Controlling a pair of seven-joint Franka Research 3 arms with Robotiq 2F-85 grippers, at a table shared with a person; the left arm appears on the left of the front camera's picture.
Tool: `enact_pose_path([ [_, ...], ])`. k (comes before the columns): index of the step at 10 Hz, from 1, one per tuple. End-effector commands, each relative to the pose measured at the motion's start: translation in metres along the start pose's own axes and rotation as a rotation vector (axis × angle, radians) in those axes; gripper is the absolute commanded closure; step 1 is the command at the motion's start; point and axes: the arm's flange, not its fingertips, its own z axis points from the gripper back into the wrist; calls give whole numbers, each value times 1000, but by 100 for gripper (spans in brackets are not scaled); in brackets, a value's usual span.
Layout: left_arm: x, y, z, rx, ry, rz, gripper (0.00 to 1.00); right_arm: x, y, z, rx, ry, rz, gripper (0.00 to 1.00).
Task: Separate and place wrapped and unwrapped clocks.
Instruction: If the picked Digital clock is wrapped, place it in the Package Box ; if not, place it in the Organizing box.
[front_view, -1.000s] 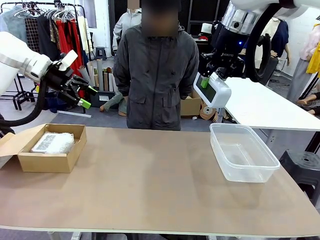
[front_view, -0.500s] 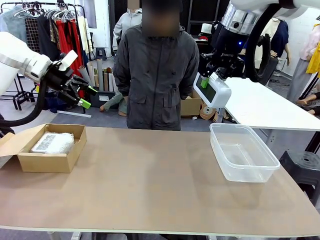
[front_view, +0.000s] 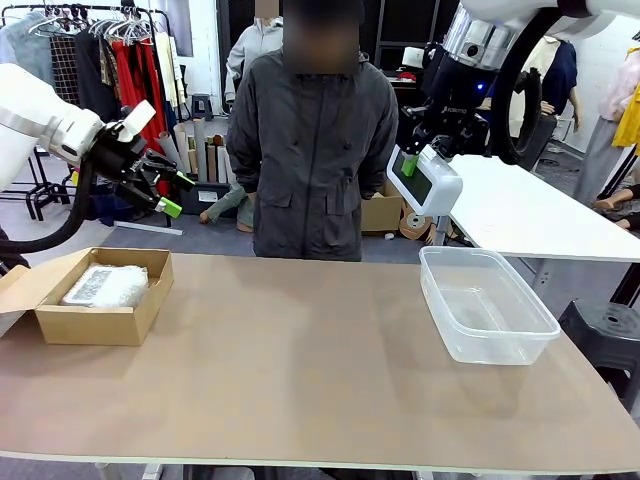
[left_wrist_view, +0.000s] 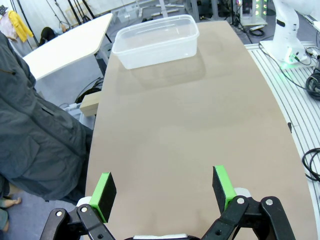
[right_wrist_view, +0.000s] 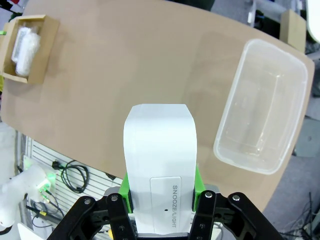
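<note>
Nothing has moved: the right gripper (front_view: 418, 160) stays clamped across the bare clock's (right_wrist_view: 159, 172) smooth, rigid, probably slippery sides, high above the plastic tub (front_view: 486, 304), while the left gripper (left_wrist_view: 164, 191) hangs wide open, empty.

Smooth bare white rounded-rectangular clock (front_view: 427, 183) with dark face: one, upper right of the front view. Bundles of crinkly clear plastic wrap around white blocks (front_view: 106, 283): one mass visible at left, separate pieces inside cannot be counted. Open brown cardboard box (front_view: 98, 322): one. Clear plastic rectangular tub (front_view: 487, 303): one, right of centre. Tan tabletop (front_view: 300, 370): one. Person in dark grey jacket (front_view: 313, 150): one, top centre.
</note>
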Motion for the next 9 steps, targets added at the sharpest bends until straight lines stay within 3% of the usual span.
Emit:
enact_pose_path([
  [1,1,-5,0,11,0,-4,0,-1,0,3,0,-6,2,100],
  [2,1,-5,0,11,0,-4,0,0,0,0,0,0,0,100],
  [9,1,-5,0,11,0,-4,0,-2,-103,-22,-119,-34,-67,100],
])
